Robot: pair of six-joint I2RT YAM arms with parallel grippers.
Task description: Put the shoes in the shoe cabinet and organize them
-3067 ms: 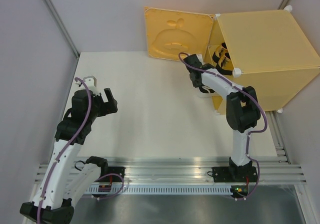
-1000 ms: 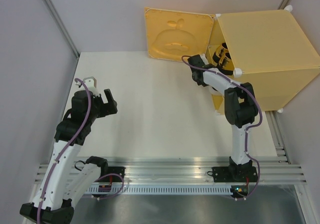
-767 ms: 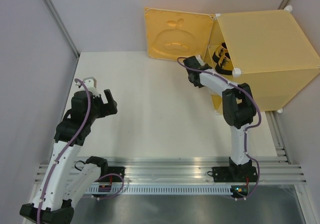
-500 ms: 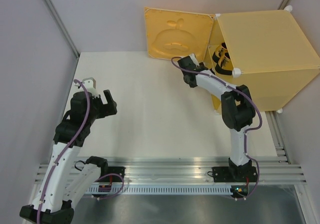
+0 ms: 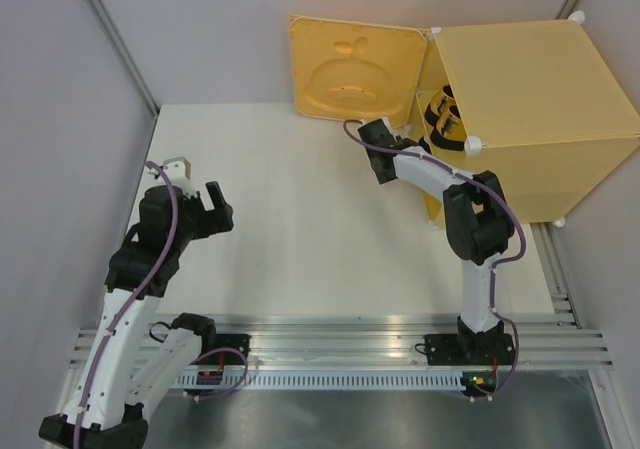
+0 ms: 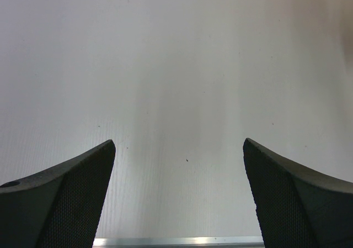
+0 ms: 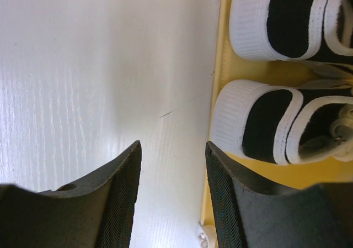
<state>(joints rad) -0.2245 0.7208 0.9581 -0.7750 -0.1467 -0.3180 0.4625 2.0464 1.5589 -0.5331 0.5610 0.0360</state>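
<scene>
The yellow-orange shoe cabinet (image 5: pixel 530 109) stands at the far right with its embossed door (image 5: pixel 350 64) swung open to the left. A gold shoe (image 5: pixel 440 114) shows inside the opening. In the right wrist view two white shoes with black insides, one (image 7: pixel 276 21) and a laced one (image 7: pixel 259 121), stand side by side on the cabinet floor (image 7: pixel 220 66). My right gripper (image 5: pixel 380 164) (image 7: pixel 172 146) is open and empty over the white table just left of the cabinet edge. My left gripper (image 5: pixel 195 184) (image 6: pixel 178 143) is open and empty at the table's left.
Grey walls enclose the white table (image 5: pixel 300 219) on the left, back and right. A metal rail (image 5: pixel 340 344) with the arm bases runs along the near edge. A white corner connector (image 7: pixel 207 237) of the cabinet lies by my right finger.
My right gripper has moved only a little, staying beside the cabinet opening. The left arm has barely moved.
</scene>
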